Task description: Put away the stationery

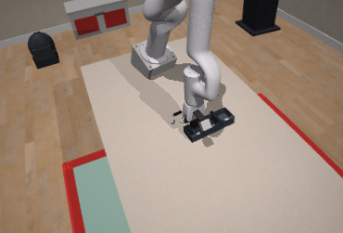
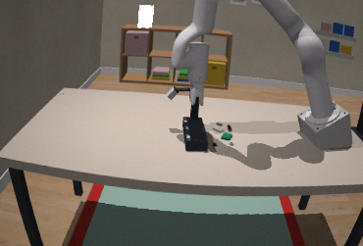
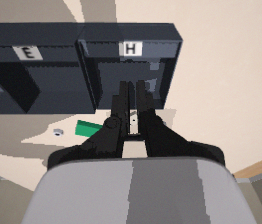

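1. Where the exterior view's left part began, a tall white shape [image 2: 145, 16] stood on top of a wooden shelf [image 2: 122, 54] behind the desk [image 1: 241, 188] [image 2: 98, 140] [image 3: 222, 75].
2. Next came the dark row of bins [image 1: 192, 134] [image 2: 195, 144] [image 3: 57, 31] on the desk. In the wrist view, E was left of bin H [image 3: 127, 31]. Pale patches showed inside H, but I could not tell what they were.
3. The hand [image 1: 196, 120] [image 2: 194, 117] [image 3: 132, 92] pointed down, its tips over H. Its fingers were narrow, nearly together, and held nothing.
4. Right of the bins lay a tiny dark thing [image 2: 214, 144], a white dotted tile [image 2: 218, 128] [image 3: 134, 118], a green block [image 2: 227, 136] [image 3: 88, 128], a small black piece [image 1: 177, 113] [image 2: 230, 127] and a little gray bit [image 2: 232, 143] [image 3: 58, 132]. I could not tell which was stationery.
5. Far right, the arm's base [image 1: 162, 70] [image 2: 326, 138] stood on the desk.
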